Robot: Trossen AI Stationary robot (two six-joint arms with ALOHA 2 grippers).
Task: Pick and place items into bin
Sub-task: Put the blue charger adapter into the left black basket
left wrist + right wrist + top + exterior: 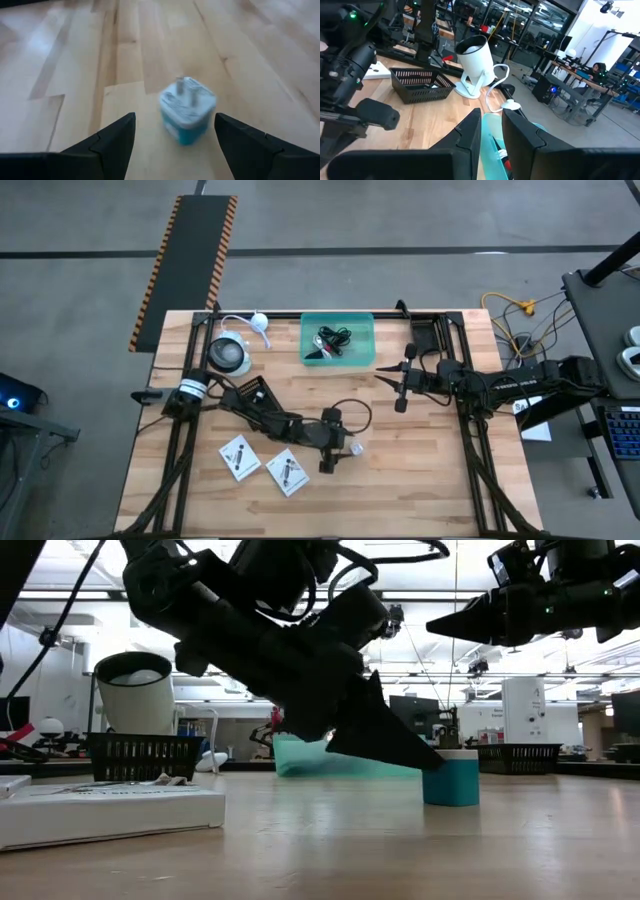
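A small white and teal plug adapter (187,112) stands on the table with its prongs up, right of centre (356,448) (452,783). My left gripper (175,120) is open and low over the table (338,448), one finger on each side of the adapter with a gap at both. Two white printed packets (238,457) (287,472) lie flat near the front left. The teal bin (308,330) sits at the far middle and holds a coiled black cable (335,338). My right gripper (385,383) (432,628) hangs slightly open in the air, right of the bin.
A white round device with a cord (229,353) (475,62) stands at the far left, beyond the left arm, and a black mesh box (255,393) (420,82) is partly under the arm. Bare wood lies in front of and to the right of the adapter. A person sits in the room beyond (596,70).
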